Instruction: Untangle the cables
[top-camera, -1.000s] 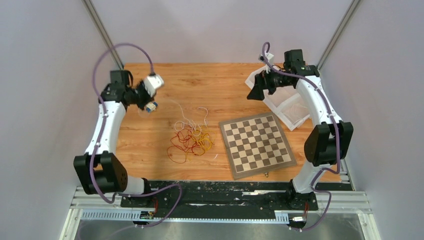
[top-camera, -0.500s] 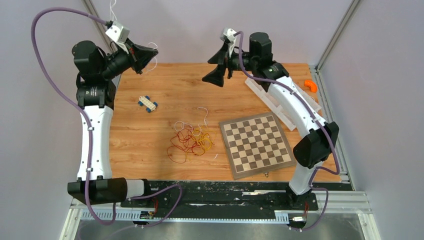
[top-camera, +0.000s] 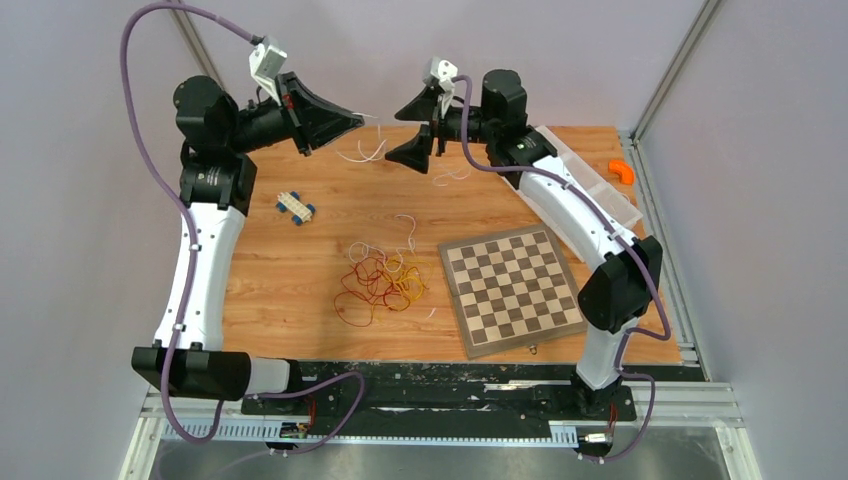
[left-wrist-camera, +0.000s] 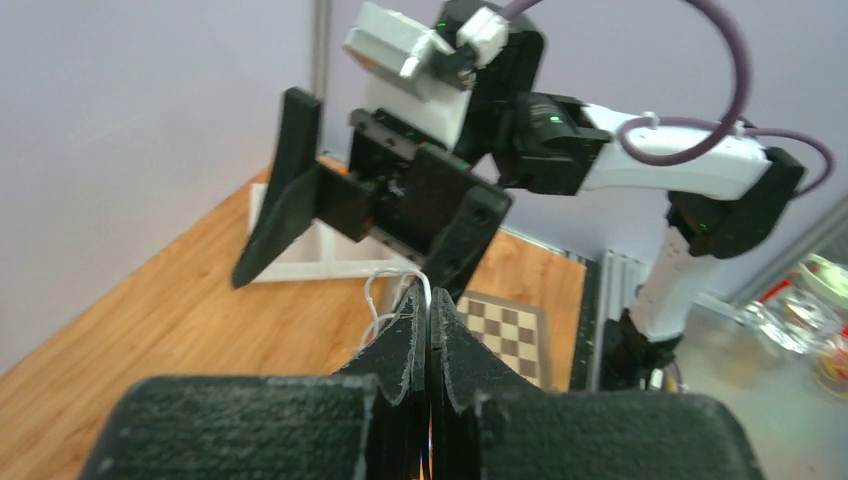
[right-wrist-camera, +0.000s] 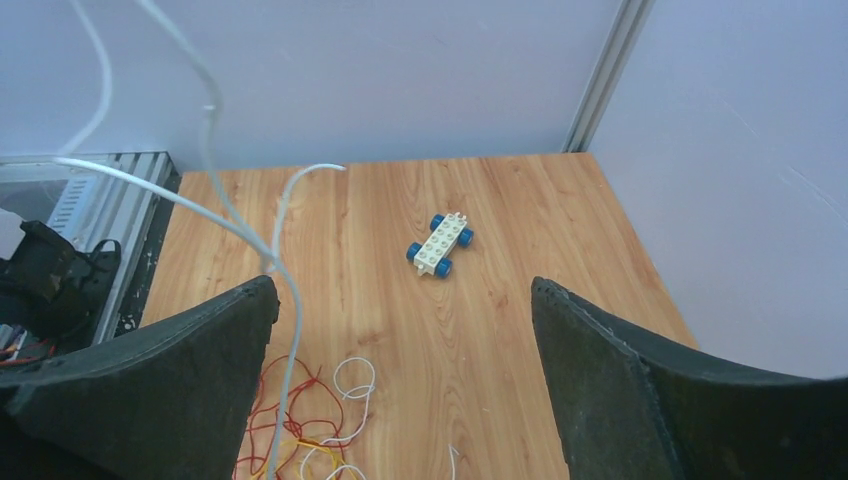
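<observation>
We see the left pincer (top-camera: 357, 120) raised above the wooden surface (top-camera: 300, 280), clenched on a thin white wire (left-wrist-camera: 426, 288) that dangles from its tips. The right pincer (top-camera: 405, 132) faces it, released, with its fingers wide apart. The tangle of thin red, yellow-orange and white wires (top-camera: 383, 280) lies mid-surface, just beside the brown-and-cream chessboard (top-camera: 513, 288).

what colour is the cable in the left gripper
White; the cable in the left gripper shows best in the left wrist view.

Bright, even light, faint shadows; left fingers (left-wrist-camera: 395, 352) blurred close up.
</observation>
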